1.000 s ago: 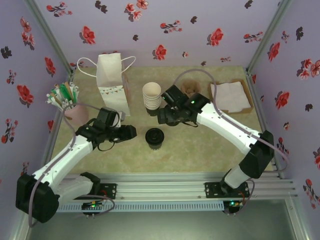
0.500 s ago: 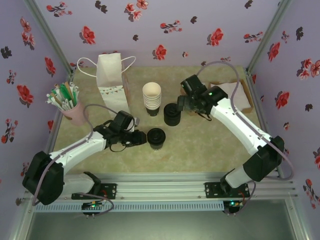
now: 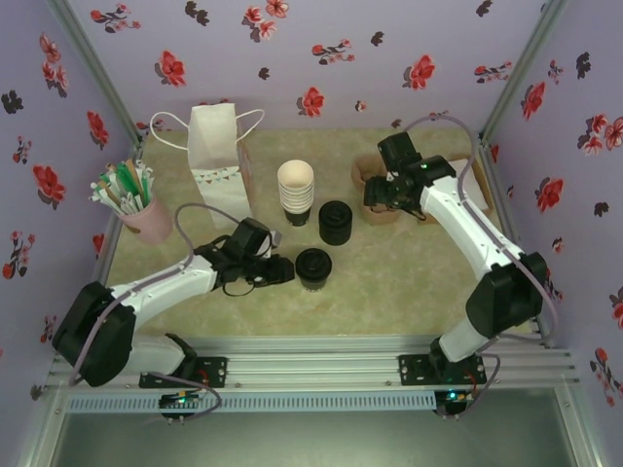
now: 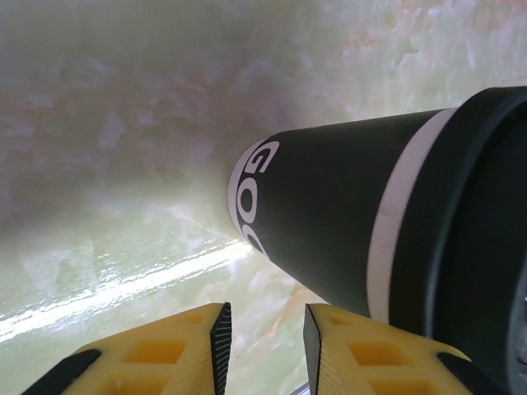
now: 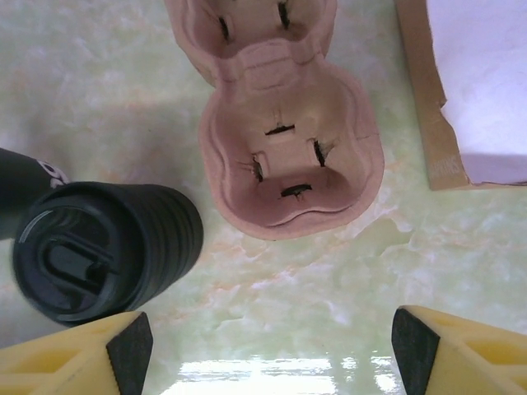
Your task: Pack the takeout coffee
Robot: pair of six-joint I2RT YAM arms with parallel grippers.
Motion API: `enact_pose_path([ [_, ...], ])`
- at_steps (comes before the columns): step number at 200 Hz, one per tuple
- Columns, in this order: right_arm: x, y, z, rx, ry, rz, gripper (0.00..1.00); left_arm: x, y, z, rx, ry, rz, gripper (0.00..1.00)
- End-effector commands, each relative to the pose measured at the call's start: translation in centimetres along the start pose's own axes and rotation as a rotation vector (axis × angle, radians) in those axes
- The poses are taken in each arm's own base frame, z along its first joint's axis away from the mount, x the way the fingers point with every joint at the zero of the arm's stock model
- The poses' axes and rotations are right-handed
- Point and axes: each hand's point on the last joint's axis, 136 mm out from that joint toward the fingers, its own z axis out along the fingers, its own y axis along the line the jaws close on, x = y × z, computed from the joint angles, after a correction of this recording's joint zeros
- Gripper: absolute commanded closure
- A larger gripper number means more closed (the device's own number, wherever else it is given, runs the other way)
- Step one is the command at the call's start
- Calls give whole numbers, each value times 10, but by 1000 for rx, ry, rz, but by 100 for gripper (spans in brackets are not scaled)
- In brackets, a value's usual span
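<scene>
Left gripper (image 3: 288, 269) sits low on the table just in front of the tall white paper bag (image 3: 219, 156), its yellow fingers (image 4: 165, 362) pinched to a narrow slit with nothing between them. Right gripper (image 3: 380, 197), spread wide and empty, hovers well to the right of the bag over the brown moulded-pulp cup carrier (image 5: 288, 156), whose pockets are bare. Squat black stack of ribbed lids (image 3: 335, 222) stands between carrier and bag. And the takeout coffee (image 3: 313, 266), a small dark paper cup with a round black plastic lid, stands upright in front of the bag and to its right, just off the left fingertips; whether they touch it I can't tell. So: lidded, yes. Gripped, carried or bagged, no. That's all left, I'd say.
</scene>
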Motion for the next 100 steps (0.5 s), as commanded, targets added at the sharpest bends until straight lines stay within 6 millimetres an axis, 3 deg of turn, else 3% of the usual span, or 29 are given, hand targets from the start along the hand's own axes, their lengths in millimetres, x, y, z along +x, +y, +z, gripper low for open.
enact_pose_path([
  [1,-14,3,6,-29,-2,-40,24,1,-8,5,24,7,5,68],
  [48,-33,-6,38,-16,39,-71,31,-1,-10,-1,19,-14,15,64],
  [100,-51,-7,72,-4,89,-131,37,7,6,-16,-61,-23,50,52],
])
